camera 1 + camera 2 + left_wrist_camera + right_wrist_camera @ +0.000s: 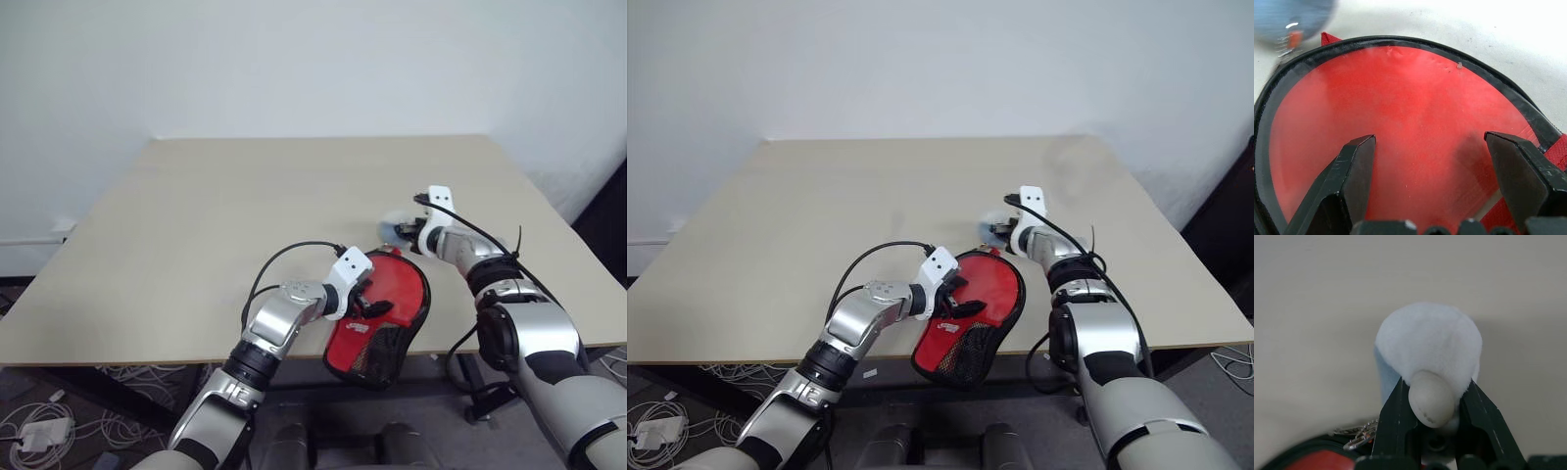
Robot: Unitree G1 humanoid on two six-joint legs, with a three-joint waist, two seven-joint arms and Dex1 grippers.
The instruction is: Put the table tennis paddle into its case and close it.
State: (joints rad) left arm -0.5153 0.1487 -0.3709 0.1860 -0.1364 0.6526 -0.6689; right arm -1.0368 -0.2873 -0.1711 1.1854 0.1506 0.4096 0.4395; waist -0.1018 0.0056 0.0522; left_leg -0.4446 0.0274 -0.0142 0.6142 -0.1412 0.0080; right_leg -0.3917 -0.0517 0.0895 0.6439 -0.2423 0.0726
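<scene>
The case (380, 318) lies at the table's (196, 245) near edge looking closed, left claw (1425, 181) spread over it, right claw (1434, 404) clamped on its pale fluffy charm (1429, 345) beyond; next, likely pulling to finish zipping.

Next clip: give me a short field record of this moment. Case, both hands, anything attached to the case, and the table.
case: red with black trim and mesh, lying at the table's near edge, its mesh end overhanging
left hand: open, fingers over the case's red round panel
right hand: shut on the small pale plush charm at the case's far end
chain: small metal chain beside the case's black rim
table: light wooden top
</scene>
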